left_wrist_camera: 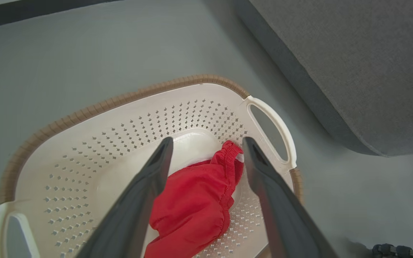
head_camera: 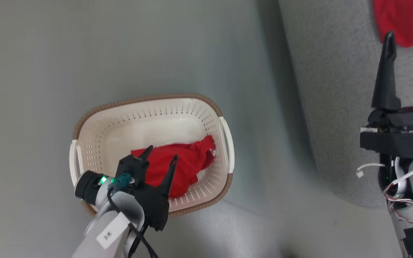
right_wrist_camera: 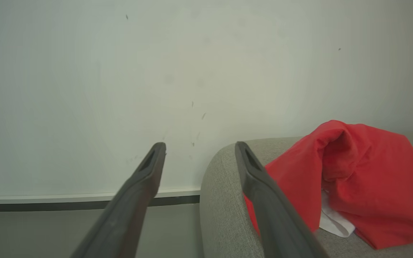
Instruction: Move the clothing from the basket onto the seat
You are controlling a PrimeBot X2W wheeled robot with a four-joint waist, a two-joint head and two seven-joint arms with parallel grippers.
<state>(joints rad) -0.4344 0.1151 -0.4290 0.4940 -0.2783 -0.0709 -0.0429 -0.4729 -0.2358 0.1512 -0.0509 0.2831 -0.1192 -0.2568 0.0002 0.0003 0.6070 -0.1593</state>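
Reaching into oval cream plastic basket [head_camera: 134,122] with left tool [head_camera: 162,152] spread wide over bright red soft garment [head_camera: 188,161].
Lower straight, pinch thick bunched middle, lift clear of rim [head_camera: 149,98]; carry to grey upholstered sofa [head_camera: 335,89], right tool [head_camera: 409,33] open and empty above it near another red garment [head_camera: 403,18].

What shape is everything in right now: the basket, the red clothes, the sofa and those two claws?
basket: upright on the floor, one red garment inside
garment in the basket: crumpled, not gripped
garment on the sofa: heaped, lying loose
sofa: carries one red garment
left gripper: open, over the basket, holding nothing
right gripper: open, empty, near the sofa
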